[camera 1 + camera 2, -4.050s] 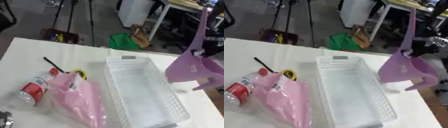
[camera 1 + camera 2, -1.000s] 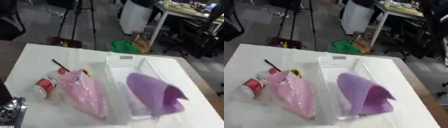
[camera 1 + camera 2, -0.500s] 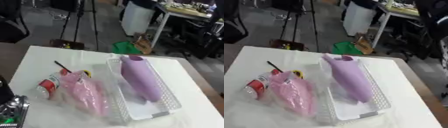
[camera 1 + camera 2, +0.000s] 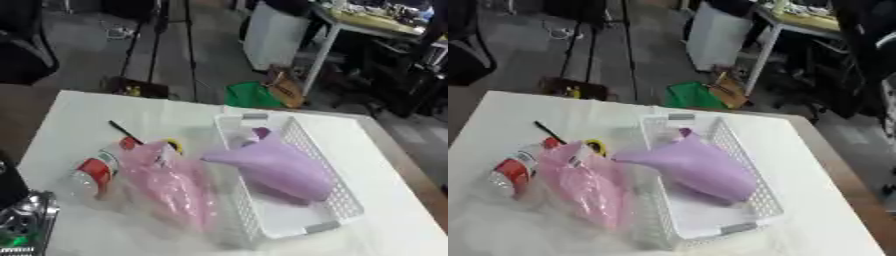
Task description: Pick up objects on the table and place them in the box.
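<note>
Purple watering can: lies in the white basket (image 4: 336,187) near the table's right edge, tip overhanging the left wall; your hands are out of view, so grip unknown; your next reach for the pink bag (image 4: 172,186) could snag that tip.

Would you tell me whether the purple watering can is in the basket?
Mostly in: the purple watering can lies inside the white basket, one end overhanging its left wall.

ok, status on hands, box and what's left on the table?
Neither hand clearly in view. Purple watering can in the white basket, one end poking over the left wall. Pink bag, bottle and black stick on the table.
</note>
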Available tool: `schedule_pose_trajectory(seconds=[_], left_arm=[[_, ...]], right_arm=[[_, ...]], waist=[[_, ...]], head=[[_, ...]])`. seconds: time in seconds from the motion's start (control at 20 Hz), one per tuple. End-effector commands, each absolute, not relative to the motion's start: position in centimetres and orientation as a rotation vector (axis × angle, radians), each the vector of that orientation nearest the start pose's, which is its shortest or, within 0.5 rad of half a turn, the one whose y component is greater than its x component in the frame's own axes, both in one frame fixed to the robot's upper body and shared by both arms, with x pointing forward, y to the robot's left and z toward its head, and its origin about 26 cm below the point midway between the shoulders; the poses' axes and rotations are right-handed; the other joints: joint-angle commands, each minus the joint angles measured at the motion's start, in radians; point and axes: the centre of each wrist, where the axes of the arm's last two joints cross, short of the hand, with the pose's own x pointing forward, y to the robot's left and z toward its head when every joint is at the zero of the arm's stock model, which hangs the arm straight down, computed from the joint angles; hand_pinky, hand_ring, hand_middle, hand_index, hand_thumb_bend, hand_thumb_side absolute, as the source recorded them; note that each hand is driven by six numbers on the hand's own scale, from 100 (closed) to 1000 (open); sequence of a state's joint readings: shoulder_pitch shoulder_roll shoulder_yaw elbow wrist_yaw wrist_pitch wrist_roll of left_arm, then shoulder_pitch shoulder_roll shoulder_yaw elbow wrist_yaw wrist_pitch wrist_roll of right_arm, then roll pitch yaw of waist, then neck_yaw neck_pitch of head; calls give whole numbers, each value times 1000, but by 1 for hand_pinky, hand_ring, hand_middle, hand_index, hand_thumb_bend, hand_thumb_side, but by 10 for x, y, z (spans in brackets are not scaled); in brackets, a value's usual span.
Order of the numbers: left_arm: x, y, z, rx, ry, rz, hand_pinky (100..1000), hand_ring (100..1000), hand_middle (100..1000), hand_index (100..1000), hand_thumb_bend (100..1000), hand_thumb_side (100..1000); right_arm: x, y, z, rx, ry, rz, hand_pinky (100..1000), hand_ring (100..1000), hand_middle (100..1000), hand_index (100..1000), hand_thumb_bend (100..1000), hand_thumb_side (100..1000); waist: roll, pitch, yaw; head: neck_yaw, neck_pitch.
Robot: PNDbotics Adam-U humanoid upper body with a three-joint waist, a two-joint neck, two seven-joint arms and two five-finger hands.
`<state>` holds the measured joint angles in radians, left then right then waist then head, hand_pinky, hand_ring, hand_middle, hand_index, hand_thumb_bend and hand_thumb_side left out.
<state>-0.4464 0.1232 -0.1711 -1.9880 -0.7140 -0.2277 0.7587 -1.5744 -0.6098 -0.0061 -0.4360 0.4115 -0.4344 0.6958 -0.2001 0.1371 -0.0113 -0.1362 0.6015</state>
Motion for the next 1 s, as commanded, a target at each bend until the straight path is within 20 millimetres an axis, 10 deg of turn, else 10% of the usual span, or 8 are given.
schedule_pose_trajectory(seconds=[0.05, 0.6, 0.75, 1.0], left_arm=[[303, 168, 223, -878, 3161, -265, 682, 673, 756, 749, 100, 995], [303, 169, 226, -883, 3153, -270, 685, 676, 759, 753, 100, 1000], [303, 169, 226, -888, 3154, -270, 686, 679, 761, 755, 100, 1000], [304, 170, 227, -896, 3149, -277, 693, 685, 768, 764, 100, 1000]], right_arm=[[485, -337, 439, -505, -1824, 1680, 100, 100, 100, 417, 100, 396], [465, -348, 465, -478, -2040, 1558, 100, 100, 100, 443, 100, 621], [456, -355, 475, -462, -2119, 1503, 199, 100, 100, 539, 100, 862], [444, -365, 483, -440, -2191, 1438, 353, 100, 108, 649, 100, 1000]], waist=[[7, -12, -1], [15, -7, 3], [19, -3, 2], [23, -1, 2]], head=[[-5, -10], [-13, -25], [-22, -30], [-63, -64]])
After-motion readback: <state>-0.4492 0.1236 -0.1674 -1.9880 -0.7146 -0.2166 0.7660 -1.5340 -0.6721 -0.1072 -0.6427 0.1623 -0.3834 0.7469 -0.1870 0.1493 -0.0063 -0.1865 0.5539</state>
